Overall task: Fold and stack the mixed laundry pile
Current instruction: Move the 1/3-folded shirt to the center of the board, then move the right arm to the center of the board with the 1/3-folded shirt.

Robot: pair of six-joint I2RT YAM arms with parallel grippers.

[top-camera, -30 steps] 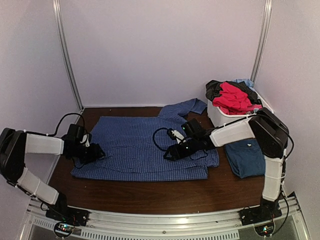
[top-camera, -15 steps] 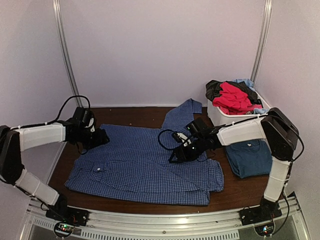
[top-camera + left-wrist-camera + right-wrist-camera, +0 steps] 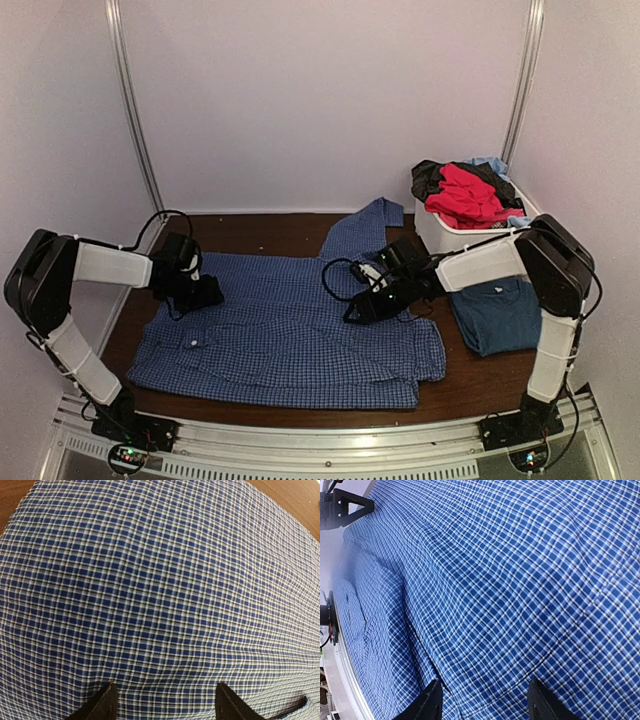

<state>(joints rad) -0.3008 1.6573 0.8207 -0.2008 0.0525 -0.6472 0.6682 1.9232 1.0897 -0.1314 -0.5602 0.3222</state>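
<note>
The blue-and-white check shirt (image 3: 290, 335) lies spread flat on the brown table (image 3: 255, 232), one sleeve reaching back toward the bin. My left gripper (image 3: 208, 296) is low over its left shoulder part, jaws open, with check cloth (image 3: 160, 595) filling the left wrist view. My right gripper (image 3: 358, 310) is low over the shirt's right side, jaws open, with the cloth (image 3: 510, 580) below them. A folded dark-blue T-shirt (image 3: 497, 314) lies at the right. Red, black and light-blue clothes (image 3: 465, 192) sit heaped in the white bin (image 3: 437, 232).
The white bin stands at the back right corner against the wall. Metal frame posts (image 3: 130, 110) rise at the back left and right. Black cables (image 3: 335, 275) loop beside the right wrist. A metal rail (image 3: 330, 445) runs along the near edge.
The shirt was drawn out flatter and toward the near edge. My left gripper shifted slightly back and right. My right gripper shifted slightly right.
</note>
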